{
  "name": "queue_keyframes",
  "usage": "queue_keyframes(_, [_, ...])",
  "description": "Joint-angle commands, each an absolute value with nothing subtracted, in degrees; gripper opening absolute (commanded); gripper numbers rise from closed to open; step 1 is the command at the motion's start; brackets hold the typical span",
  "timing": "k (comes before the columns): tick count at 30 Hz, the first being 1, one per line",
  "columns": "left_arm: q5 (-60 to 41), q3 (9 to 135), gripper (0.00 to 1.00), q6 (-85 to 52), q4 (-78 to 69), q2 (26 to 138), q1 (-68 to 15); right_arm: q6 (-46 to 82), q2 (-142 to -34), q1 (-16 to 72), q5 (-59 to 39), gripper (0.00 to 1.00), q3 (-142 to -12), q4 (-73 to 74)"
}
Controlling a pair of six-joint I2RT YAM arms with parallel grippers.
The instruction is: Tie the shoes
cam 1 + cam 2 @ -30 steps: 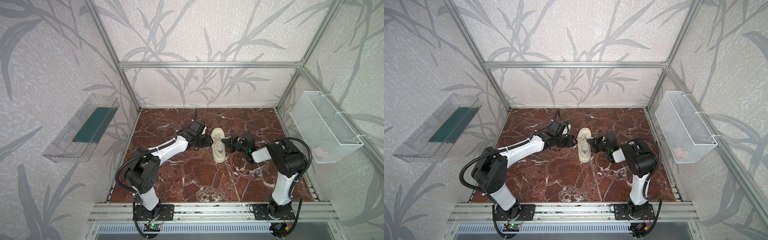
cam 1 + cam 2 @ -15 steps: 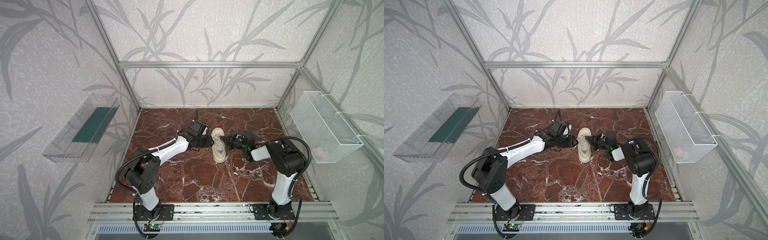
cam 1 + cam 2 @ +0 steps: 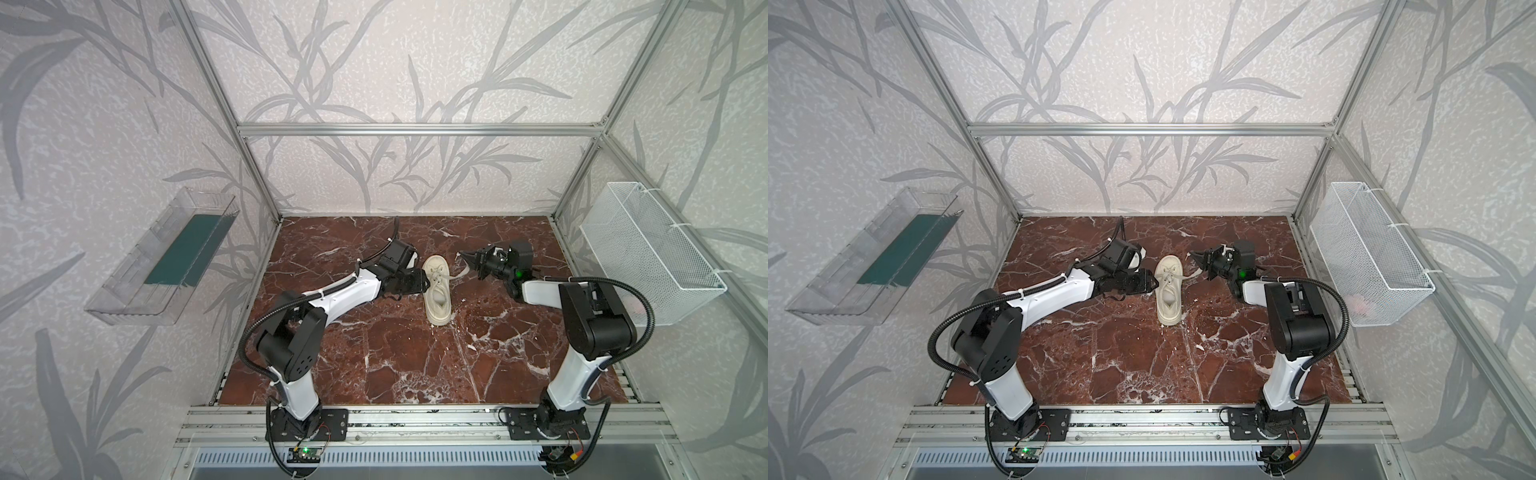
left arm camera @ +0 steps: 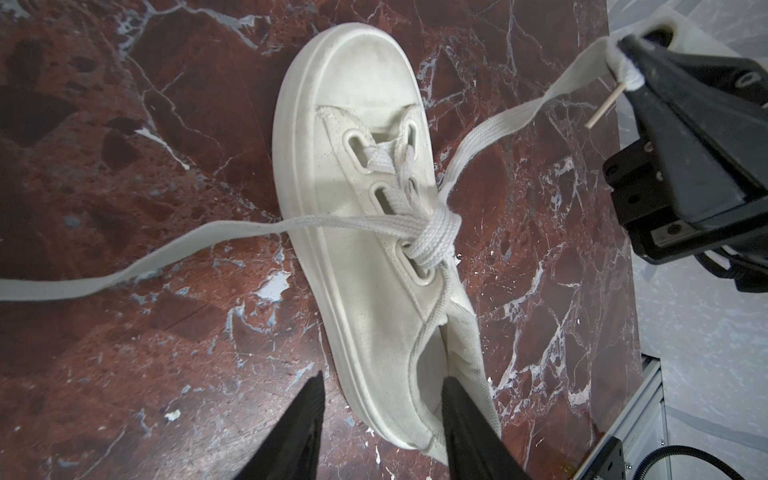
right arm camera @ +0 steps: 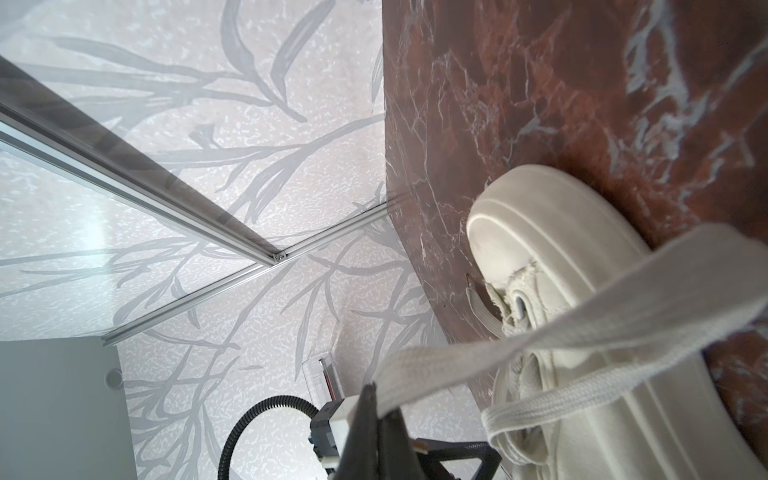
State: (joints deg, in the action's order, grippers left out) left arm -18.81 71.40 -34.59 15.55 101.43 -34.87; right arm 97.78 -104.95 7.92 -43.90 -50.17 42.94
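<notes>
- A red-brown marble tabletop veined in white fills a cell of aluminium posts and pale walls printed with grey leaves. Both arm bases are bolted to the rail along its near edge.
- On the left wall hangs a tilted clear plastic tray, and a dark green flat sheet lies along its floor.
- On the right wall hangs a white wire basket. At its near end sits a small pale pink thing, too blurred to name.
- The cream sneaker stands on its thick sole about mid-table, between the two grippers. Its heel points to the near edge and its toe to the back wall.
- The left gripper reaches the sneaker from the left, close to the heel. Its jaws stand partly open astride the side wall. One finger is outside the sole with a strip of marble showing between them, and the other is over the collar. They are not clamped on the shoe.
- Over the eyelets the laces cross in a single knot. One loose lace end trails slack off the shoe and across the marble.
- Farther back, the right gripper has its jaws pressed together on the held lace end. That lace rises clear of the table from the knot to the fingertips, and its stiff tip pokes out past the jaws.
</notes>
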Motion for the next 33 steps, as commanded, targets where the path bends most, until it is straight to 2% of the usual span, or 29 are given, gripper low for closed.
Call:
queue_keyframes(1, [-19.51, 75.65, 0.49, -30.78, 17.33, 102.85, -35.13, 95.80, -104.01, 8.18, -46.30, 0.00, -50.79, 40.10])
queue_keyframes(11, [-18.49, 91.51, 0.49, -16.61, 30.02, 112.94, -35.16, 97.28, -104.23, 8.11, -46.30, 0.00, -50.66, 41.96])
queue_keyframes(23, [-18.90, 103.65, 0.48, -12.53, 35.84, 122.28, -35.93, 97.38, -103.71, 6.94, -47.37, 0.00, -49.18, 42.01])
queue_keyframes(26, [-18.98, 105.11, 0.44, -12.32, 36.54, 123.56, -36.21, 97.47, -103.72, 6.81, -47.63, 0.00, -48.63, 42.00])
queue_keyframes(33, [-17.45, 105.40, 0.20, -11.79, 36.99, 123.53, -36.21, 97.36, -103.64, 6.68, -48.02, 0.00, -47.68, 44.32])
